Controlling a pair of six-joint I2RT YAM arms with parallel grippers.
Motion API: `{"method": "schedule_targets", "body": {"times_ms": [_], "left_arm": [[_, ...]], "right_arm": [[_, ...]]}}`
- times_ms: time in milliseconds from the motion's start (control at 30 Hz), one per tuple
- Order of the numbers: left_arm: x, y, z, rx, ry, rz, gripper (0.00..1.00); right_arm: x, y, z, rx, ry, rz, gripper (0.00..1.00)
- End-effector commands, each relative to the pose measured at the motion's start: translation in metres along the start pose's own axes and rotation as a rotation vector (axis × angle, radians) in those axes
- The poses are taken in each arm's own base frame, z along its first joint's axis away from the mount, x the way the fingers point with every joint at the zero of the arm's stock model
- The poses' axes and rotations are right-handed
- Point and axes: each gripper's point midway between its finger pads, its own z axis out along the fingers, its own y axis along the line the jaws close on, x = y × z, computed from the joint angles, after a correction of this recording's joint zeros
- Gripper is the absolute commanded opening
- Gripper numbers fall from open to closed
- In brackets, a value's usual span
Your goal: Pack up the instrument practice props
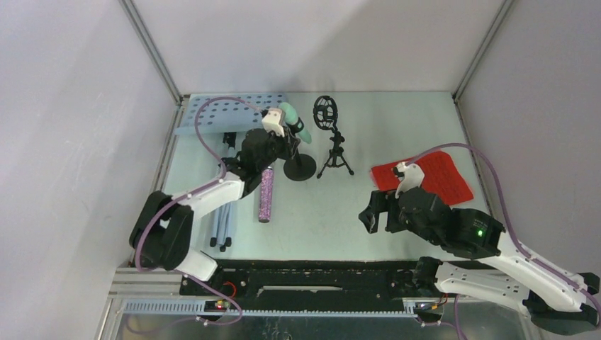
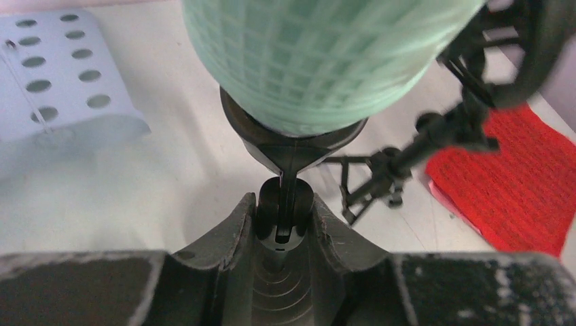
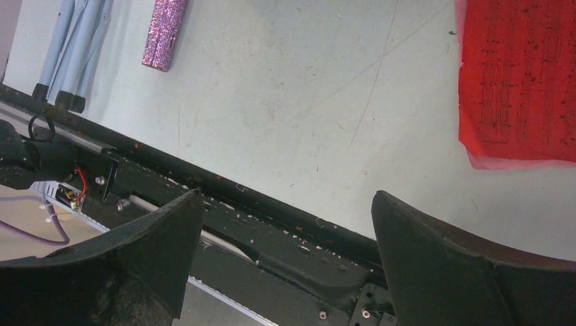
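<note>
The music desk [image 1: 230, 113] lay at the table's [image 1: 319, 216] eleven o'clock beyond tripod [image 1: 225, 212] and purple microphone [image 1: 266, 195], while left fingers [image 2: 227, 234] clamped the round-based mount [image 1: 300, 168] bearing the mint microphone [image 1: 292, 119], three-legged mount [image 1: 334, 152] crowding its three o'clock, right fingers [image 3: 149, 244] spread empty near red sheets [image 1: 432, 173].

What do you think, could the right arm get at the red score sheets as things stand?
Probably yes: the right gripper is open and empty, and the red score sheets lie flat beside it, uncovered.
</note>
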Motion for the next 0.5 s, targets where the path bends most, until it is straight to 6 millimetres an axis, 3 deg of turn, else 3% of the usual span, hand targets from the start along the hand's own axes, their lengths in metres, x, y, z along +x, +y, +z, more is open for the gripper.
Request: {"method": "schedule_targets", "body": {"times_ms": [0, 233, 467], "left_arm": [[-0.037, -0.033, -0.036, 0.095, -0.153, 0.023, 0.00], [-0.004, -0.070, -0.074, 0.237, -0.133, 0.085, 0.00], [0.020, -0.106, -0.115, 0.392, -0.163, 0.126, 0.00]], "right_arm": [[0.001, -0.004, -0.001, 0.018, -0.005, 0.024, 1.00], [0.001, -0.011, 0.001, 0.043, -0.026, 0.036, 1.00], [-0.016, -0.004, -0.001, -0.024, -0.134, 0.056, 0.99]]}}
